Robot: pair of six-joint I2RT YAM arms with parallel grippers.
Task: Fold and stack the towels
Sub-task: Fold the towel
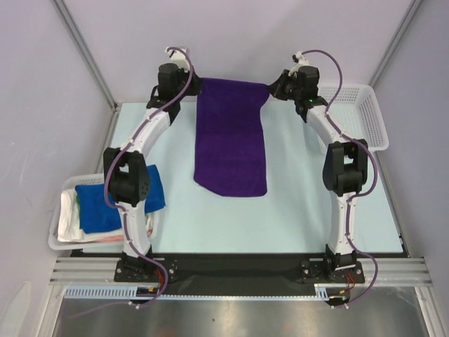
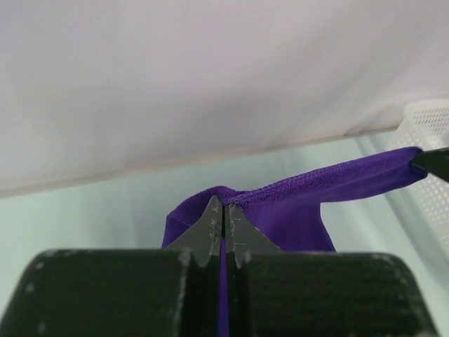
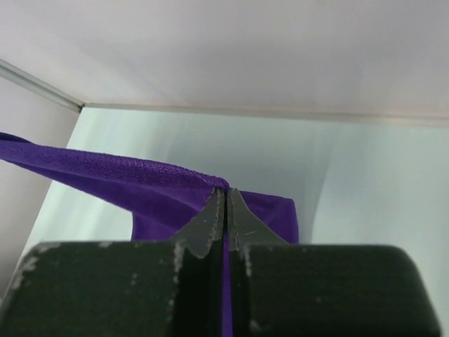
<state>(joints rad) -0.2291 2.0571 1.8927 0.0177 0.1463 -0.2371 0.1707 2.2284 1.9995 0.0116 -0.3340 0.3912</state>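
Observation:
A purple towel (image 1: 231,137) hangs stretched between both grippers at the far side of the table, its lower end lying on the table top. My left gripper (image 1: 194,86) is shut on its far left corner, and the purple towel (image 2: 302,210) runs off to the right from the left gripper (image 2: 224,205). My right gripper (image 1: 272,88) is shut on the far right corner; the purple towel (image 3: 112,175) stretches left from the right gripper (image 3: 226,193). A royal blue towel (image 1: 98,203) lies on a white towel (image 1: 70,217) in the left basket.
A white mesh basket (image 1: 361,116) stands at the far right, its corner (image 2: 428,119) seen in the left wrist view. Another white basket (image 1: 59,242) holding the loose towels sits at the near left, partly under my left arm. Walls close the back and sides.

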